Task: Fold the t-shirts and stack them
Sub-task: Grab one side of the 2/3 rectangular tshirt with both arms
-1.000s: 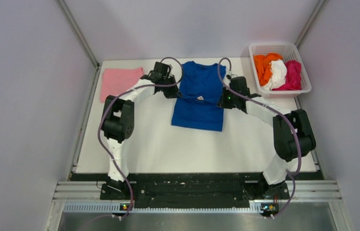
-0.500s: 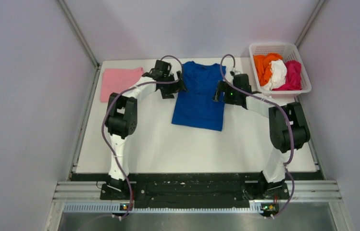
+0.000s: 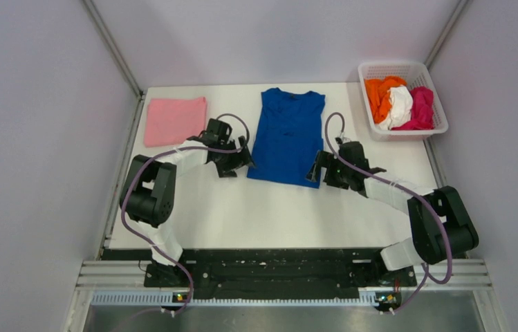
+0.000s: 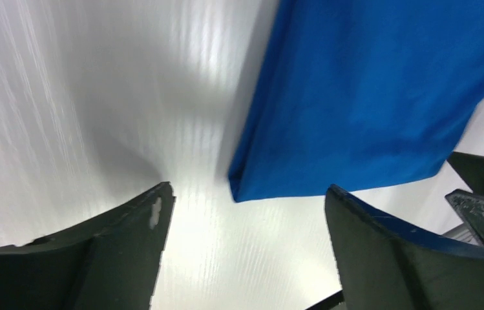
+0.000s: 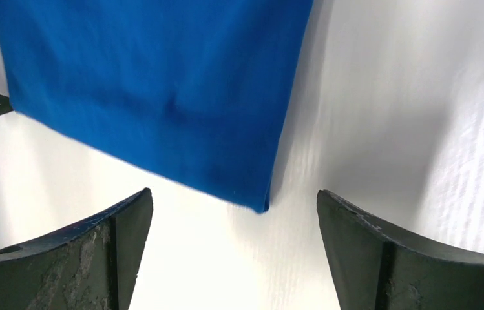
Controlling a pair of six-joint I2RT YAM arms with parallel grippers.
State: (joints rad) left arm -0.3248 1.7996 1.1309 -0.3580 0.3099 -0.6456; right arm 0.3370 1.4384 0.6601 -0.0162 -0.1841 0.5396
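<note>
Hem corners of the blue t-shirt (image 3: 288, 138), lying 12-to-6 on the table (image 3: 242, 211), sit just ahead of each pincer: left gripper (image 3: 241, 159) at its 8 o'clock, right gripper (image 3: 317, 169) at 4, both spread wide, empty.

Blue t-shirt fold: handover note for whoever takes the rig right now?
Left gripper open, empty, at the near-left hem corner of the blue t-shirt.
Right gripper open, empty, at its near-right corner.
Pink t-shirt folded, far left.
Orange t-shirt, white t-shirt, magenta t-shirt bunched in the basket.
Done: pink folded; blue's sides folded in.
Left: fold blue hem to collar, stack on pink, then the basket three.
</note>
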